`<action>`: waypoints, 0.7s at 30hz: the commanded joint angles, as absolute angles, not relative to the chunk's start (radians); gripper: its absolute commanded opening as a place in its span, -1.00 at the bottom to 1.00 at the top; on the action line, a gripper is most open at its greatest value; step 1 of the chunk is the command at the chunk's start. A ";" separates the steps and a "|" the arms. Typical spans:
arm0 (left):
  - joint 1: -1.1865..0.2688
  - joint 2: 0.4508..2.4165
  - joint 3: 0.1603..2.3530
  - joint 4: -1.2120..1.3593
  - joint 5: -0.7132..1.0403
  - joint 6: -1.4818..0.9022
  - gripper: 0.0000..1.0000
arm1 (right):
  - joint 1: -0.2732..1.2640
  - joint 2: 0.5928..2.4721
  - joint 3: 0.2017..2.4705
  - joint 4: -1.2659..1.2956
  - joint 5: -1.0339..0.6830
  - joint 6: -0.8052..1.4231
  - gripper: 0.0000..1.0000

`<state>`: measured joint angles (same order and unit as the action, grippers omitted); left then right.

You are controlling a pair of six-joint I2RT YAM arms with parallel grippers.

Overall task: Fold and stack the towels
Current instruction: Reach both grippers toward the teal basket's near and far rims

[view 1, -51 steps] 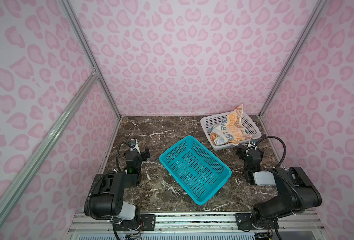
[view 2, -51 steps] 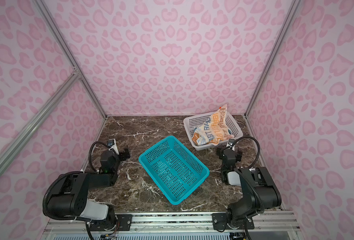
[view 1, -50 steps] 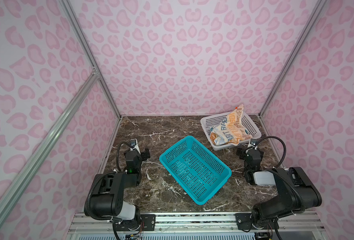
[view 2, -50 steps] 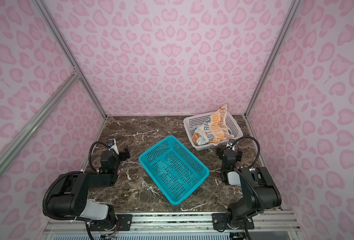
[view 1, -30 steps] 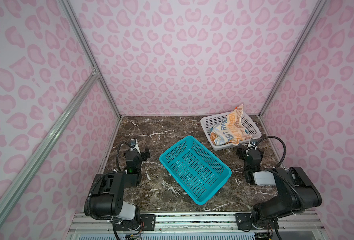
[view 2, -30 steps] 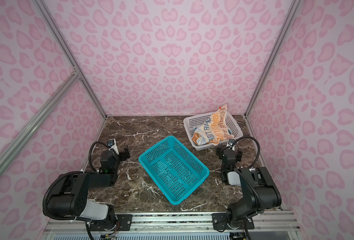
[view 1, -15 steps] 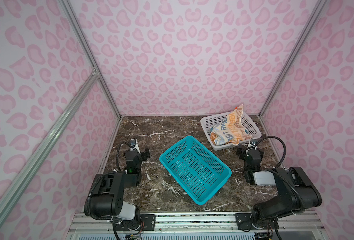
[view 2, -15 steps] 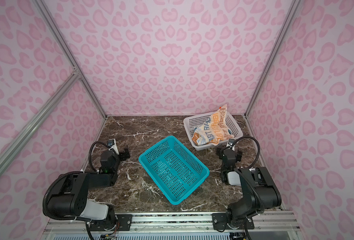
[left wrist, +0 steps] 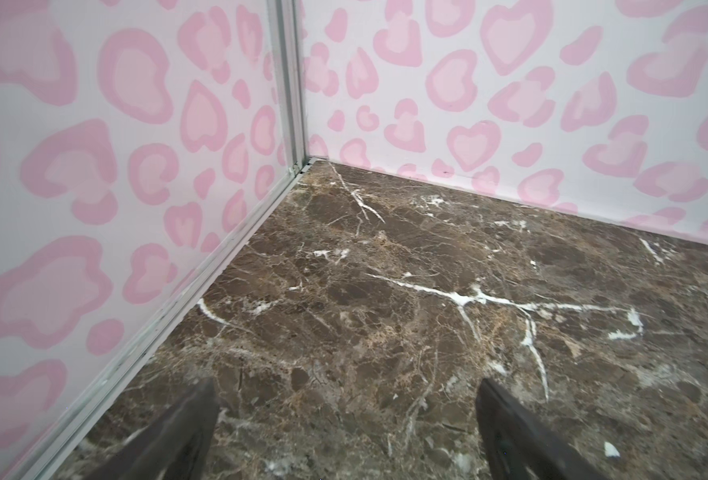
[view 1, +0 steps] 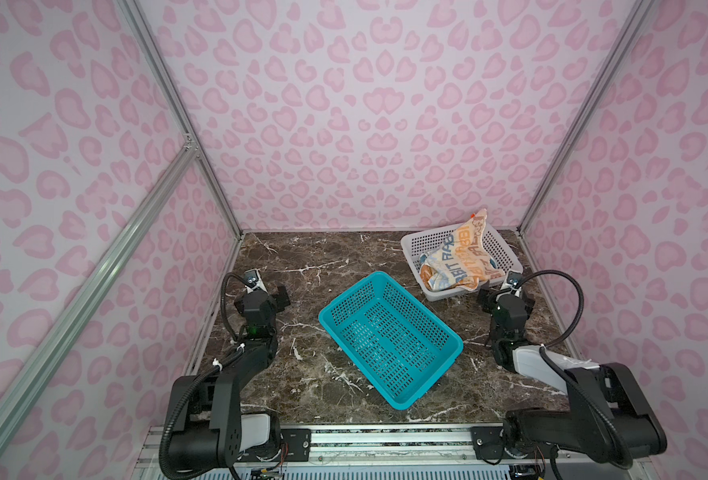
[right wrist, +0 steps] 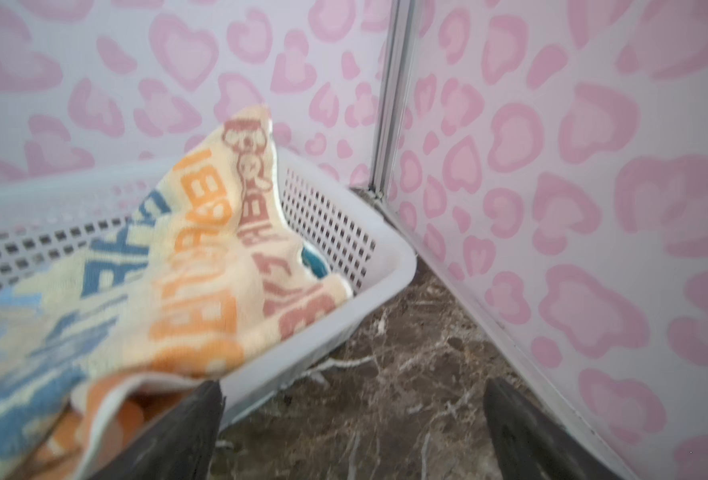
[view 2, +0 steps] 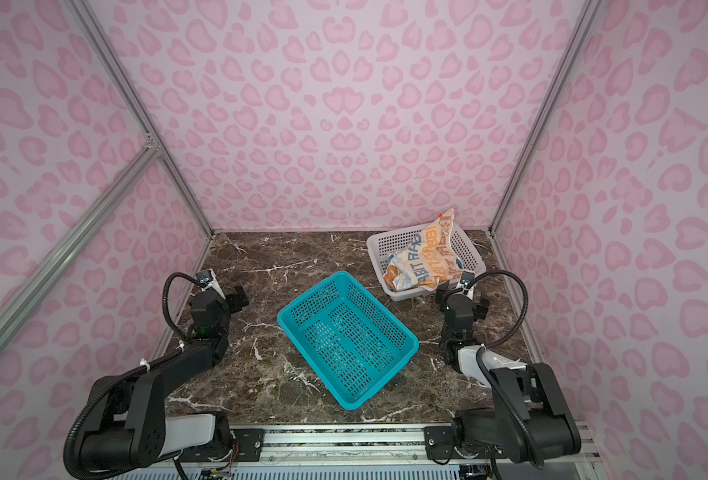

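Left wrist view shows your left pincer [left wrist: 346, 386] spread wide over bare surface [left wrist: 385, 291], holding nothing. In both top views the teal basket [view 1: 389, 336] sits empty in the middle. The towels [view 1: 454, 268] lie heaped in the white basket [view 1: 427, 241] at the far right corner, cream towel [right wrist: 202, 257] on top, draped over its near rim. Your right pincer [right wrist: 352, 388], also agape and empty, hangs just beside that rim: pinch the overhanging cream edge, one layer only, and lift it clear before pulling

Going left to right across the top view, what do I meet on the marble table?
left gripper → teal basket → white basket holding the cream towel → right gripper
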<state>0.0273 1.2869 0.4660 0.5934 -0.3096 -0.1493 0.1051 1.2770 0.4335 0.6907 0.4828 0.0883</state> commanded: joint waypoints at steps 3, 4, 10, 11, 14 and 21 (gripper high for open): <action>0.032 1.234 0.603 0.301 -0.415 -0.301 0.95 | 0.096 1.216 0.605 0.135 0.723 0.308 1.00; 0.032 1.219 0.638 0.226 -0.390 -0.333 0.95 | 0.087 1.210 0.627 0.077 0.748 0.356 1.00; 0.014 1.170 0.835 -0.208 -0.190 -0.523 0.95 | 0.012 1.118 0.700 -0.130 0.393 0.478 1.00; 0.002 1.143 0.836 -0.228 -0.163 -0.528 0.95 | 0.012 1.103 0.700 -0.127 0.314 0.461 1.00; -0.044 1.055 0.835 -0.292 -0.107 -0.566 0.95 | 0.050 1.093 0.734 -0.218 0.206 0.518 1.00; -0.230 0.974 0.853 -0.410 -0.024 -0.588 0.95 | 0.330 1.122 0.793 -0.354 0.171 0.560 1.00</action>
